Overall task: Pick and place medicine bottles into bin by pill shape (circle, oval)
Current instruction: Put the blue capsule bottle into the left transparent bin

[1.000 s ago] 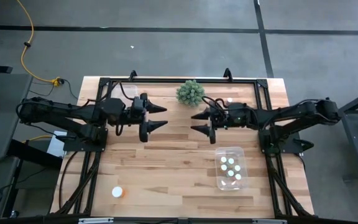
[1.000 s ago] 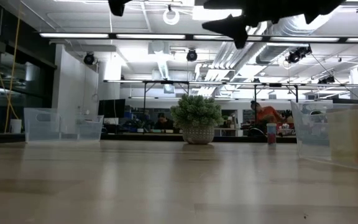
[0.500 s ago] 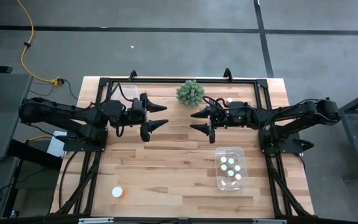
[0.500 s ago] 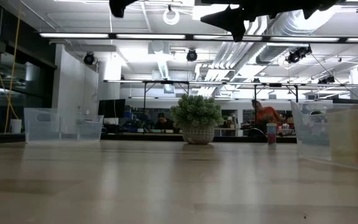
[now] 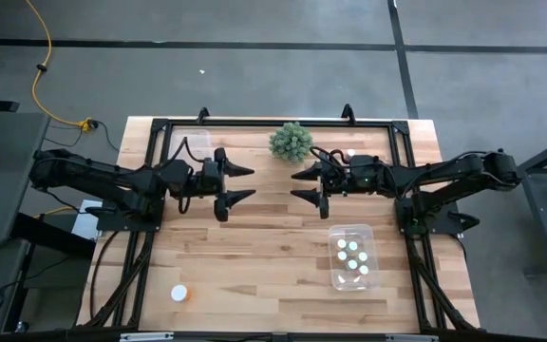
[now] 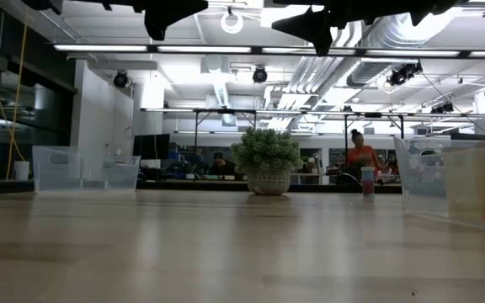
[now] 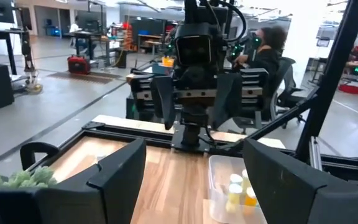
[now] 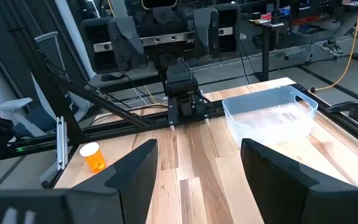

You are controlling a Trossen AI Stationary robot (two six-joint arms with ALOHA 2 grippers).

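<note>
Tools are what we are watching first: the left tool (image 5: 243, 184) and the right tool (image 5: 301, 185) are both hovering high over the middle of the pale wooden surface (image 5: 254, 247), facing each other, each spread wide and carrying nothing. One small orange medicine bottle with a white cap (image 5: 179, 294) is lying alone near the surface's front left corner, well apart from both tools. We are counting six more white-capped bottles in the clear plastic bin (image 5: 352, 257) on the right, and one second clear bin (image 5: 186, 144), apparently empty, at the back left. We are judging the long reach risky: an off-centre pinch could send the round bottle rolling off the nearby edge.
</note>
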